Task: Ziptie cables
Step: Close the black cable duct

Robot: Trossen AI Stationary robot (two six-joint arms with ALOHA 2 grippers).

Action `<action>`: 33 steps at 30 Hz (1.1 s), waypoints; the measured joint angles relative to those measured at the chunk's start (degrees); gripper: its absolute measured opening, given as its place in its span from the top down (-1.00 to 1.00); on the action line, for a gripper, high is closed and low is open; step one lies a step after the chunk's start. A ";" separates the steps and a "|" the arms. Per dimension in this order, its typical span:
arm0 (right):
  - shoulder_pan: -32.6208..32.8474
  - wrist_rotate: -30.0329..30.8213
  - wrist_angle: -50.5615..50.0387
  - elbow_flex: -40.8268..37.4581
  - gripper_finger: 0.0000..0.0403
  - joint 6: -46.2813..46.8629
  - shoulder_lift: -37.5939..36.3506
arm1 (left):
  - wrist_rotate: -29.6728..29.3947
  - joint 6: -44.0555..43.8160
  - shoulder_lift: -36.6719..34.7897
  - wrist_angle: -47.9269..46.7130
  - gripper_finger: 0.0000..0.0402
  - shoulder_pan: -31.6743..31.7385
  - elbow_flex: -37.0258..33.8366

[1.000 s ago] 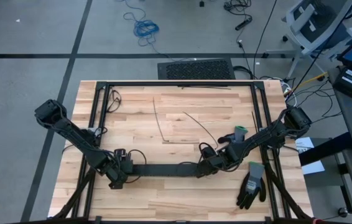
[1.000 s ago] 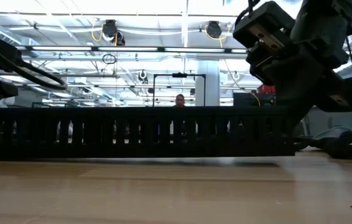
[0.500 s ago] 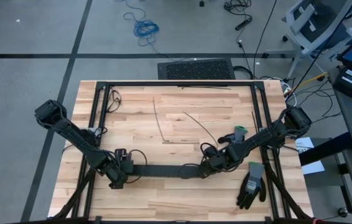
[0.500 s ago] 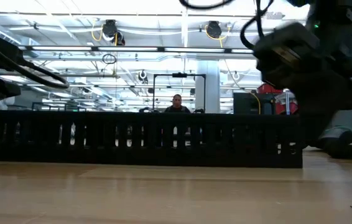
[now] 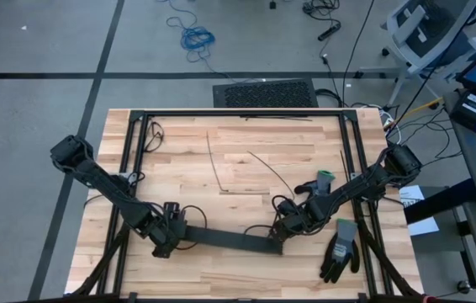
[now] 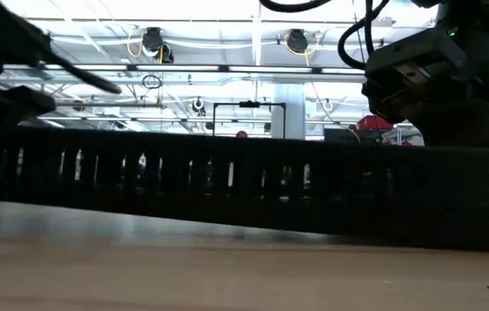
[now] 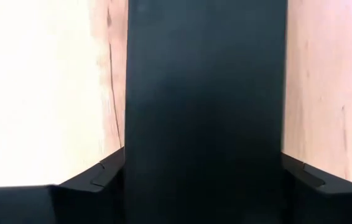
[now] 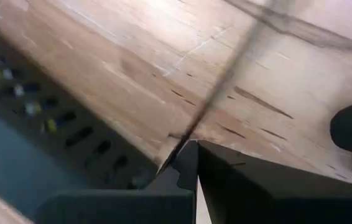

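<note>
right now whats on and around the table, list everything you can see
slotted strip: one, black, near edge of the table, lying slantwise, its left end between the left gripper's fingers
cables: a few coloured bits, glimpsed through the strip's slots in the right wrist view
thin dark strands: several, loose on the middle and far side of the table
work gloves: two, black and grey, one near right corner, one right of centre
table: one, light wood with a black frame
blue cable coil: one, on the floor beyond the table
left gripper: fingers around the strip
right gripper: shut on a thin strand at the strip's right end
</note>
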 joint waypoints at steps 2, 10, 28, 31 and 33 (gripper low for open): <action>0.00 -0.01 0.00 0.00 1.00 -0.61 0.00 | 0.15 0.37 -0.06 0.14 -0.35 0.80 0.50; 0.02 -0.17 -0.04 -0.02 1.00 -2.30 0.00 | 2.78 0.49 -0.11 -2.81 -0.58 4.10 1.46; 0.36 -0.34 -3.59 -0.02 1.00 -5.53 0.02 | -0.24 1.45 -7.30 -38.17 -0.34 3.49 11.89; 0.87 -0.37 -3.53 -0.02 1.00 -5.48 0.02 | 0.90 1.46 -7.30 -35.44 0.09 2.72 7.63; 1.35 -0.38 -3.52 -0.02 1.00 -5.38 0.02 | 2.35 1.44 -7.18 -30.18 0.47 2.70 4.67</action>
